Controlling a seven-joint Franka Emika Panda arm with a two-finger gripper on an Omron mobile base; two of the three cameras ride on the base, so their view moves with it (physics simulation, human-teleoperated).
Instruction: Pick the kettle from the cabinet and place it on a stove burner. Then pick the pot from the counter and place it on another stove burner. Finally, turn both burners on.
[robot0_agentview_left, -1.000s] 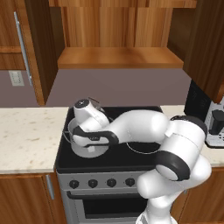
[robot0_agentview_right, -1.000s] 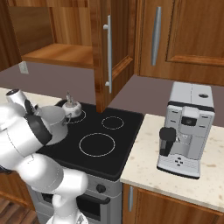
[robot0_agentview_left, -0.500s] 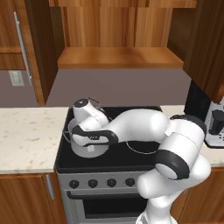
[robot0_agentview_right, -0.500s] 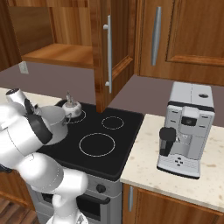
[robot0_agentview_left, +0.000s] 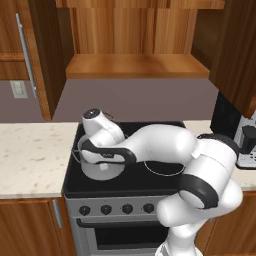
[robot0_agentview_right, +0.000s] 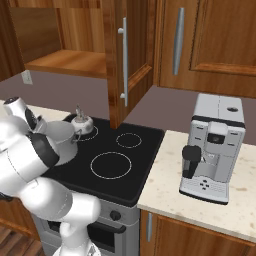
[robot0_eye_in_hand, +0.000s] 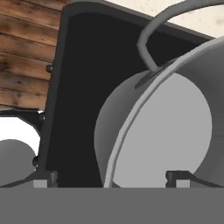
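— Where's the pot (robot0_agentview_left: 100, 167)?
— On the stove's (robot0_agentview_left: 165, 182) front-left burner, under the arm's wrist. From the right, the kettle (robot0_agentview_right: 81, 122) sits behind.
— And the tool (robot0_eye_in_hand: 111, 177)?
— Spread wide astride the pot's rim (robot0_eye_in_hand: 131, 118), gripping nothing.

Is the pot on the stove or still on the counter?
On the stove: the pot sits upright on the black cooktop, front left burner.

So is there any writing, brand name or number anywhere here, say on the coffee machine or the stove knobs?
None can be read.
Coffee machine: plain grey and black panels with small buttons, no legible label.
Stove knobs: plain dark dials, no markings visible.
Kettle and pot: bare metal, no brand.
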